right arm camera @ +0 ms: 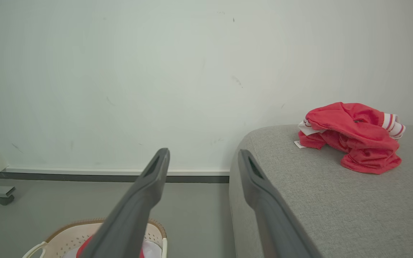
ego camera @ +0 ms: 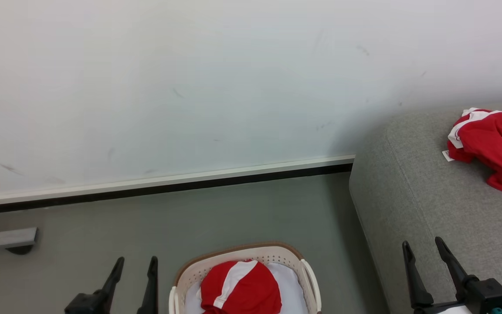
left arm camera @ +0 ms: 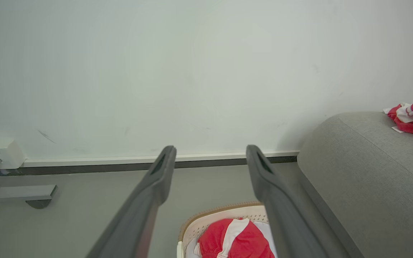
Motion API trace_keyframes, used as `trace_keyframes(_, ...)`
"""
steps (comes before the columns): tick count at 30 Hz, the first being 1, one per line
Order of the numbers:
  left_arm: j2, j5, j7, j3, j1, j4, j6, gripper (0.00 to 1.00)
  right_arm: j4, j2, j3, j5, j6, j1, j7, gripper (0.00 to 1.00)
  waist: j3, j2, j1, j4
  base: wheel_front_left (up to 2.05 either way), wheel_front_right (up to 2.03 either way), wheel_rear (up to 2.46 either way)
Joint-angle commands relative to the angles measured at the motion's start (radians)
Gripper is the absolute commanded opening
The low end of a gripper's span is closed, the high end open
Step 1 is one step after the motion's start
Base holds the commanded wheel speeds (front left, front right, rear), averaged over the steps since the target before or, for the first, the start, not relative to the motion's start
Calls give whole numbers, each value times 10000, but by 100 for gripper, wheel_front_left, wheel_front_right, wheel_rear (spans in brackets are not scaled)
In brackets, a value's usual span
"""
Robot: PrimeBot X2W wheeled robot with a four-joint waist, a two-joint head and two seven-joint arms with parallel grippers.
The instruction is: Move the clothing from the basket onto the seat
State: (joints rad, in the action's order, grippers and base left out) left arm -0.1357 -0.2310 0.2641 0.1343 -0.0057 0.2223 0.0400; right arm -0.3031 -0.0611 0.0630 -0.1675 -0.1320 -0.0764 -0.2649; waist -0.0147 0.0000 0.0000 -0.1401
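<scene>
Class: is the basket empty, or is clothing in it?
Not empty: one red garment lies inside the basket on its pale lining.

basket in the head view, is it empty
No, a red garment with a white stripe lies inside the basket.
</scene>
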Motion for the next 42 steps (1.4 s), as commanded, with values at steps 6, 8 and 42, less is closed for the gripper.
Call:
trace_keyframes(6,195,342,4,-287,118,122,-235,100,-150,32,54,-11,25,33,11,100,-5,0,0,87,0,0,0)
trace_keyframes(8,257,422,4,-361,100,141,-298,100,-175,35,72,-25,25,10,11,100,-20,0,0,108,0,0,0)
trace_keyframes(42,-288,2215,-2178,1461,-4883,3443,-1541,100,1900,108,71,-841,25,-2803,11,100,-5117,0,0,-1803,0,0,0)
